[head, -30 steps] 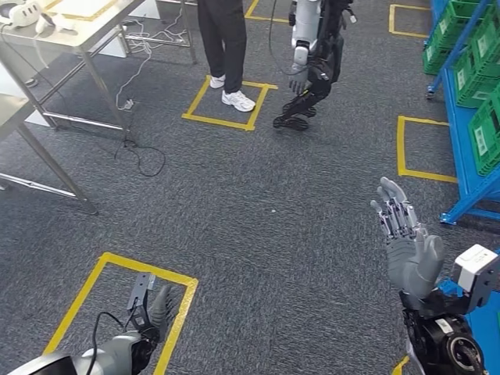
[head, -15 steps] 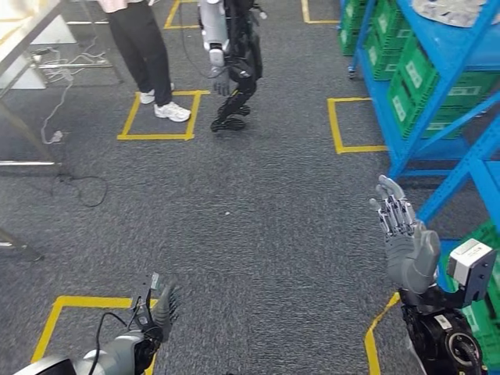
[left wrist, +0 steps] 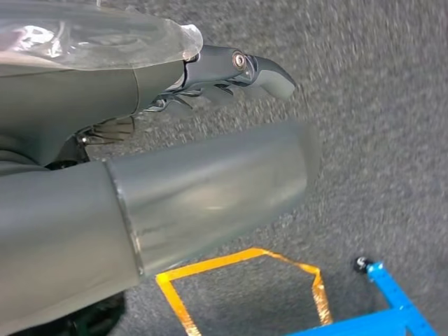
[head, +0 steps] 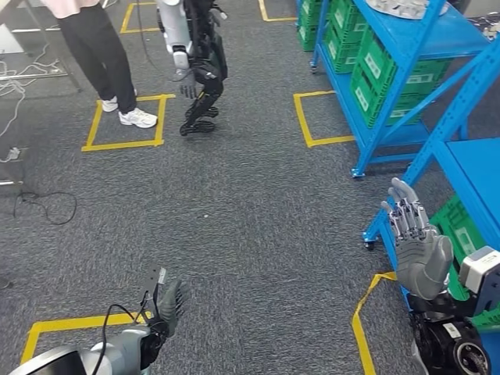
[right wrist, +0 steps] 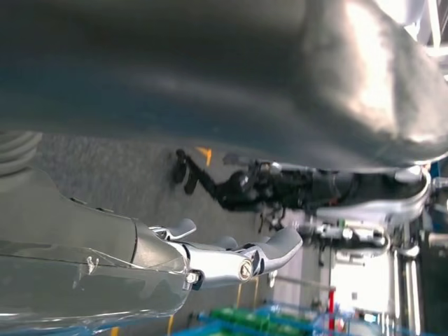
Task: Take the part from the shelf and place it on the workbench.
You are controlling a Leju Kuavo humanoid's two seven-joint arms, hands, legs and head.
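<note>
A: A grey carpet floor (head: 248, 234) is seen, marked with yellow tape squares (head: 123, 125). At about two o'clock a blue shelf (head: 412, 101) is placed, with green crates (head: 377, 70) on its lower level.

B: And the part, where is it found?

A: On the top level of the shelf, at about one o'clock, a pale flat thing (head: 401, 6) is seen; it may be the part, but this cannot be told for sure. The workbench cannot be picked out with certainty.

B: How are the hands kept?

A: The right hand (head: 416, 242) is raised at four o'clock, released, the fingers spread, nothing grasped. Probably it is held up so that the shelf can be reached. The left hand (head: 168, 305) is kept low at seven o'clock, also released and without load, likely because it is not needed.

B: Other things?

A: A person's legs (head: 109, 58) are seen at eleven o'clock, and another robot (head: 194, 55) beside them.
</note>
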